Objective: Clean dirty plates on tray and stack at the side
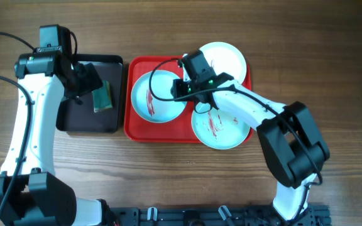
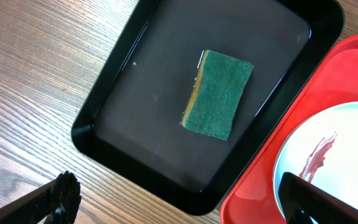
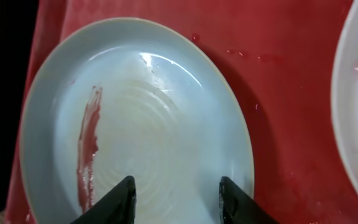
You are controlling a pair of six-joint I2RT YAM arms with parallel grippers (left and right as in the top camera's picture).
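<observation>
Holds right jaws released, empty, just above left mint plate [image 3: 135,124], red smear down its left side. Hangs left jaws wide apart, gripping nothing, over sponge [image 2: 218,94] lying flat in black tray [image 2: 135,124]. Shows red tray [image 1: 132,130] bearing that plate at left, smeared second mint plate [image 1: 222,129] near right, white plate [image 1: 228,58] far right over the rim. Has both trays side by side on bench [image 1: 168,182].

We see soft, even light from above, with only faint shadows. Glare streaks the mint plate [image 3: 154,68], and the black tray [image 2: 142,130] carries a dull sheen.
</observation>
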